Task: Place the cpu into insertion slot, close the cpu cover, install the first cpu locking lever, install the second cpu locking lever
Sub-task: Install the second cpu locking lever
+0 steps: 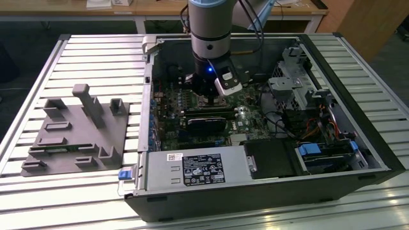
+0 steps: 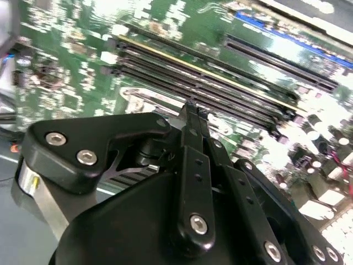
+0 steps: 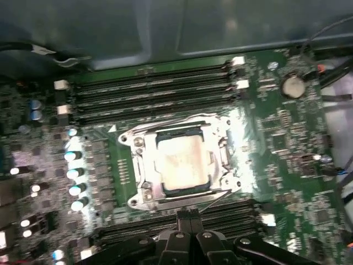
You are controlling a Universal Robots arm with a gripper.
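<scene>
In the first wrist view the cpu (image 3: pixel 179 163) lies flat in the insertion slot (image 3: pixel 220 157) on the green board, its silvery top showing. The cpu cover (image 3: pixel 144 168) is down around it as a metal frame. Thin wire levers (image 3: pixel 212 200) run along the socket's edges; whether they are latched I cannot tell. My gripper (image 3: pixel 187 212) hangs just off the socket's edge, above the nearby memory slots, fingers (image 2: pixel 190 118) pressed together with nothing between them. In the exterior view the gripper (image 1: pixel 206 96) reaches down into the open computer case.
Long black memory slots (image 3: pixel 154 94) flank the socket on two sides. The case walls (image 1: pixel 148 96) surround the board. A labelled power supply (image 1: pixel 198 168) lies at the case's front; a drive cage (image 1: pixel 294 88) and cables (image 1: pixel 323 129) crowd the exterior view's right. A grey fixture (image 1: pixel 76 134) lies on the slatted table.
</scene>
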